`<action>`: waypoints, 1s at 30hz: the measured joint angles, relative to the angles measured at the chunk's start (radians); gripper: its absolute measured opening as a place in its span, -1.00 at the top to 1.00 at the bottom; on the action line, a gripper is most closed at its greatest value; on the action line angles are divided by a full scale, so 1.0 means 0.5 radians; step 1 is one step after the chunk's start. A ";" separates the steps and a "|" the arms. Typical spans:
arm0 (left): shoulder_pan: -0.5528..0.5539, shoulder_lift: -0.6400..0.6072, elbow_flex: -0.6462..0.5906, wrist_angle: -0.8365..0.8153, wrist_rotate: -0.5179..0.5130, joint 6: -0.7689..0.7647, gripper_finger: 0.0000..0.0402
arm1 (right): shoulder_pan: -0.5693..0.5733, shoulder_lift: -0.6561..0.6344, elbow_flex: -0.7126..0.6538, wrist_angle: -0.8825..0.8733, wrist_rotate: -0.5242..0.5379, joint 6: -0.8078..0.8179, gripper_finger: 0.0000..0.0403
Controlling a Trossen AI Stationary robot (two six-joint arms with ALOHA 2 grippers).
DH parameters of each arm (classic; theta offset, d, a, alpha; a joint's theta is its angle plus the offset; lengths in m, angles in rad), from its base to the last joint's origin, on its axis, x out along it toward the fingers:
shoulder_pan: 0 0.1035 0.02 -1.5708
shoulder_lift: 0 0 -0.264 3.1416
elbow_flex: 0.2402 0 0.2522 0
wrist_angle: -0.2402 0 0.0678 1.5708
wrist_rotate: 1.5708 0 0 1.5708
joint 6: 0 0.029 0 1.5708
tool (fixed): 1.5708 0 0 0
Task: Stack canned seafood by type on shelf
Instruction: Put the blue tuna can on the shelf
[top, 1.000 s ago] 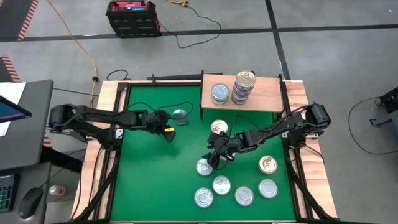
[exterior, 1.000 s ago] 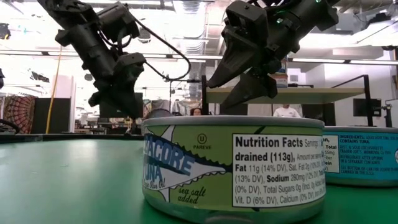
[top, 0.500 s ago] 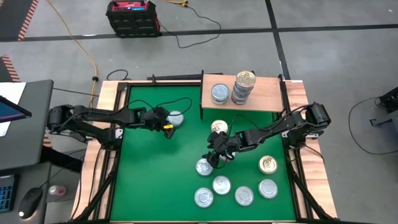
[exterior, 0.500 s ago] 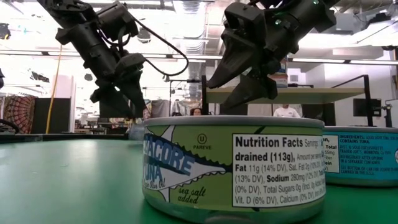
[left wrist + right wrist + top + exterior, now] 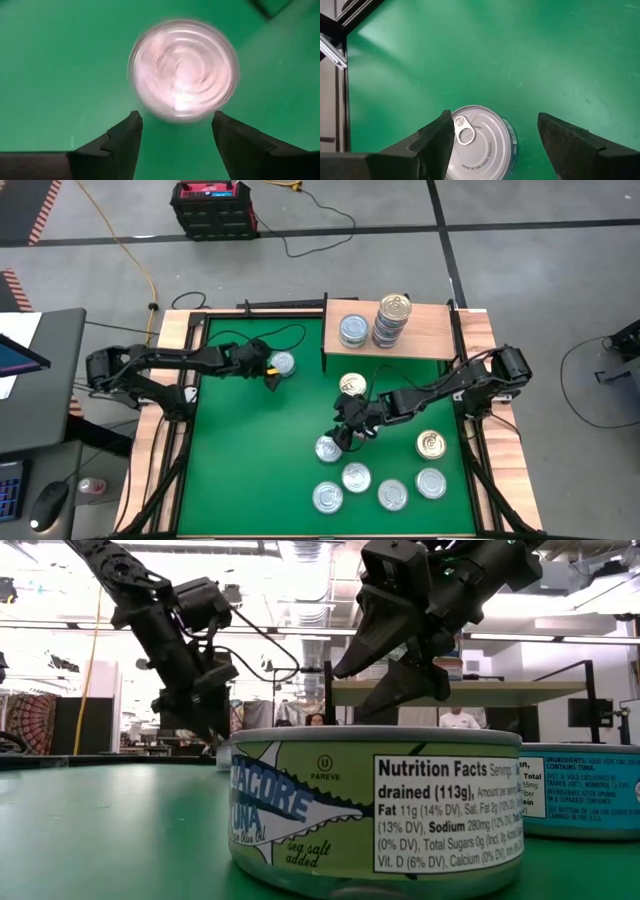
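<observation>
The left gripper [image 5: 175,131] hangs with jaws spread over a flat round silver-lidded tin [image 5: 283,364] on the green table [image 5: 250,450], left of the light-wood shelf [image 5: 430,340]. The right gripper [image 5: 495,137], jaws also spread, hovers above another silver-blue tin [image 5: 479,142] mid-table

shiny metal tins [image 5: 356,477], light wood shelf [image 5: 425,336], matt green table [image 5: 250,460]
</observation>
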 joint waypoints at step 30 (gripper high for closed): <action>-0.688 0.373 0.183 0.226 0.814 -0.076 0.25 | 0.034 -0.191 0.001 -0.179 -0.013 0.035 -0.52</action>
